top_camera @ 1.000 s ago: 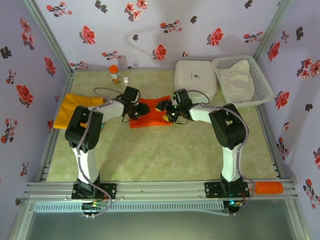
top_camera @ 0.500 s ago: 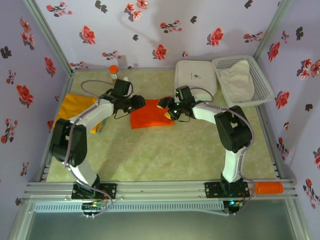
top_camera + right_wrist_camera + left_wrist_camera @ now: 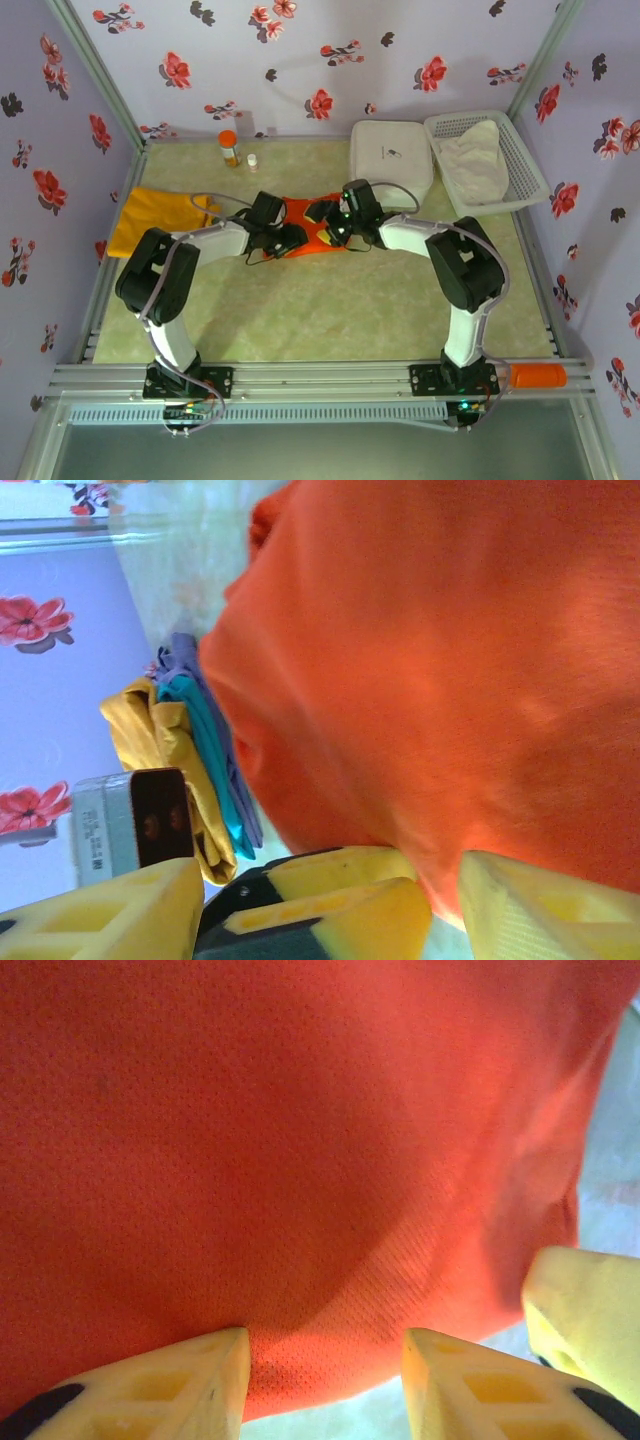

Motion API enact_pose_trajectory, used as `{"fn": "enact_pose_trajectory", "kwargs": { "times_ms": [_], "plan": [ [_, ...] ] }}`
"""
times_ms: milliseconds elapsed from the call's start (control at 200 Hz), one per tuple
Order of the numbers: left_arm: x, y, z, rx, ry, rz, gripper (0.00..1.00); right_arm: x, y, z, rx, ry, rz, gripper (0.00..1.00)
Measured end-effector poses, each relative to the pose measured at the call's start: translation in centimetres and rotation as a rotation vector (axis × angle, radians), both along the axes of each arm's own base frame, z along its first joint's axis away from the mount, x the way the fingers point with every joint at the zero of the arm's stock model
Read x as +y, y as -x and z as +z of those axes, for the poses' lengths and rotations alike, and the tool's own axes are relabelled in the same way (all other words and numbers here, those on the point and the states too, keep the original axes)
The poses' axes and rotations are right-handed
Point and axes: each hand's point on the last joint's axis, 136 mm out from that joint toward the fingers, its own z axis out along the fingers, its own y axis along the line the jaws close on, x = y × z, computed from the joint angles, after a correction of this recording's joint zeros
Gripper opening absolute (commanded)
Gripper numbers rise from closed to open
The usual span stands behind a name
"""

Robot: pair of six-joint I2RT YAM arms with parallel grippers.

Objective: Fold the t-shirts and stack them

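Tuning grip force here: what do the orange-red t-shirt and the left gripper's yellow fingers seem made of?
The orange-red t-shirt looks like soft matte knit fabric: a fine dotted weave and gentle creases show up close. The left gripper's yellow fingers look like rigid matte plastic, with hollow ribbed pockets; whether moulded or printed is unclear.

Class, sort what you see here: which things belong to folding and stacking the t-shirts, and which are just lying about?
Belongs to the job: orange-red t-shirt; yellow t-shirt.
Lying about: orange bottle; small white bottle; white box; white basket with a pale cloth.
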Motion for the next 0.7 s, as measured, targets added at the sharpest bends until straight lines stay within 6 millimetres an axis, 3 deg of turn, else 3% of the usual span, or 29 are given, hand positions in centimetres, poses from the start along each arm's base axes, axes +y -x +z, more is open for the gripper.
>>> {"fn": "enact_pose_trajectory", "kwargs": {
  "times_ms": [135,345,700],
  "plan": [
    [0.2,-0.2,-0.3,-0.006,0.003,0.005,0.44,-0.7,0.8,-3.2,0.057,0.012,-0.019,0.67],
    [2.2,-0.4,-0.6,0.001,-0.008,0.034,0.44,-1.0,0.5,-3.1,0.033,-0.02,-0.031,0.67],
    [9.5,-0.7,0.3,0.015,-0.089,0.121,0.45,-2.4,0.0,-2.9,0.032,-0.019,-0.061,0.67]
  ]
}}
